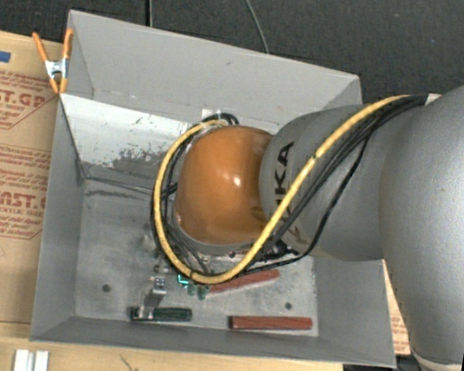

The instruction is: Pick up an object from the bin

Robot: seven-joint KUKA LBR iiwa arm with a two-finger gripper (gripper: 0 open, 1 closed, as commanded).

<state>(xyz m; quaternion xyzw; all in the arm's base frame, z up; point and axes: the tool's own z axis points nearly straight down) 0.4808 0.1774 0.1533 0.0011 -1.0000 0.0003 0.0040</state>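
Note:
My gripper [157,285] hangs low over the front left part of the bin floor, mostly hidden under the arm's wrist. Just in front of it lies a small dark green bar with a metal end [161,312], close to the bin's front wall. To the right, a flat red-brown bar [271,324] rests lengthwise on the floor. A second reddish stick [249,281] lies slanted behind it, with its left end tucked under the wrist.
The arm with its orange dome and yellow-black cables covers the middle and right of the bin. The sloped back wall and bare left floor are scuffed grey metal.

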